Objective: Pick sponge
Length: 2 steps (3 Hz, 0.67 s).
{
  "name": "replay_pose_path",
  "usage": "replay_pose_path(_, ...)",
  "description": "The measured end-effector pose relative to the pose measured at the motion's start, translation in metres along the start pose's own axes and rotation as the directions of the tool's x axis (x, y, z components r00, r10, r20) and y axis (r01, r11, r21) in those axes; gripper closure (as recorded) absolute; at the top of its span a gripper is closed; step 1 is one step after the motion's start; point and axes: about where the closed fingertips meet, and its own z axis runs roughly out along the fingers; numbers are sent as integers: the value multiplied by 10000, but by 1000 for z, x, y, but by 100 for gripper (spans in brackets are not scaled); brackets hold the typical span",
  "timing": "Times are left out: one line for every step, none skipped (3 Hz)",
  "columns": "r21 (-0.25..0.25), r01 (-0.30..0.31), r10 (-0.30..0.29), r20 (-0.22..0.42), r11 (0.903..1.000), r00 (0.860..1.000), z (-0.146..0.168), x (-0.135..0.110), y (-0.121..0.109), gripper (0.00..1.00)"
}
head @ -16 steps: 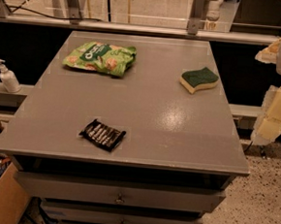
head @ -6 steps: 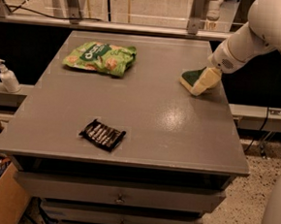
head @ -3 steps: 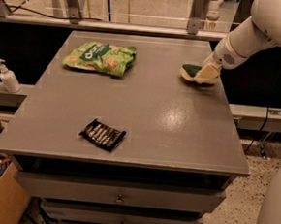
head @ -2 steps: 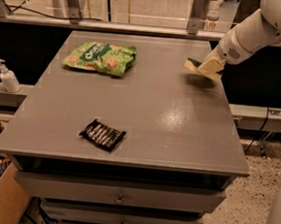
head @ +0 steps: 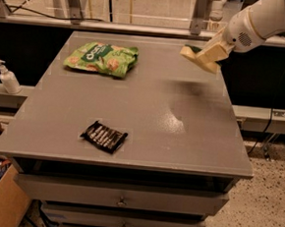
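Hand (head: 208, 55) over far right corner of worktop (head: 147, 121), pinching sponge (head: 190, 50). Sponge off the surface, shadow (head: 186, 88) beneath it. Free end pokes left from pads, long axis roughly left-right, slightly tilted. Judged: grasp made, sponge already raised.

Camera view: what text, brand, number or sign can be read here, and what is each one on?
Nothing can be quoted as it reads.
On the green snack bag: white lettering, too blurred to read.
On the black packet: pale markings, unreadable.
On the pump bottle: no legible label.
On the gripper, holding the sponge above the table at its right rear: no text visible.
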Motion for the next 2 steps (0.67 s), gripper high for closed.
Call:
replay_pose_path(-449,237,-210,604,9987,9980,-16,-21,18,100)
replay_pose_path(-519,240,-206,654,9984,9976,-16,-23,19,100)
